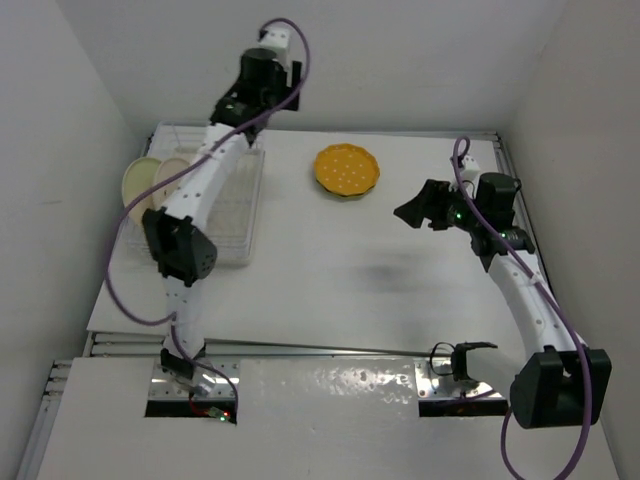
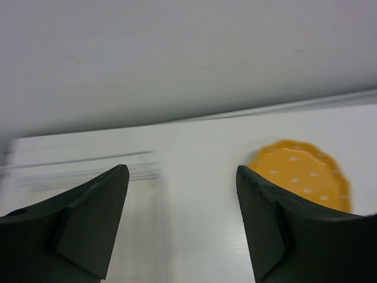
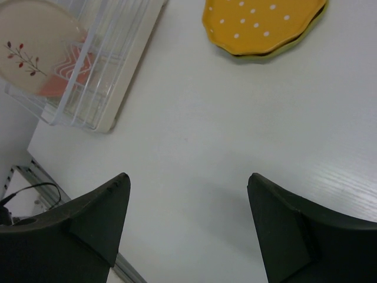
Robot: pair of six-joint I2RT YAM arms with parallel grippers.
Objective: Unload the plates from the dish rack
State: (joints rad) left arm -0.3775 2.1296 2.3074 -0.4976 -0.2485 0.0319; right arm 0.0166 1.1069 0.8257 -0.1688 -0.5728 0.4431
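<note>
The white dish rack (image 1: 238, 205) stands at the left and shows in the right wrist view (image 3: 112, 71). Two pale plates (image 1: 142, 182) (image 1: 172, 170) stand in its left end. One is cream with a red sprig (image 3: 35, 47). The orange dotted plate (image 1: 346, 168) (image 3: 259, 20) (image 2: 300, 174) lies flat at the back centre on a lime green plate, of which only the rim (image 3: 293, 45) shows. My left gripper (image 1: 275, 92) (image 2: 182, 171) is open and empty above the rack's far end. My right gripper (image 1: 418, 205) (image 3: 187, 183) is open and empty above the table, right of the stacked plates.
White walls close in the table on the left, back and right. A metal rail (image 1: 300, 347) runs along the table's near edge by the arm bases. The left arm (image 1: 195, 195) stretches over the rack. The rack's far rim (image 2: 82, 171) is blurred in the left wrist view.
</note>
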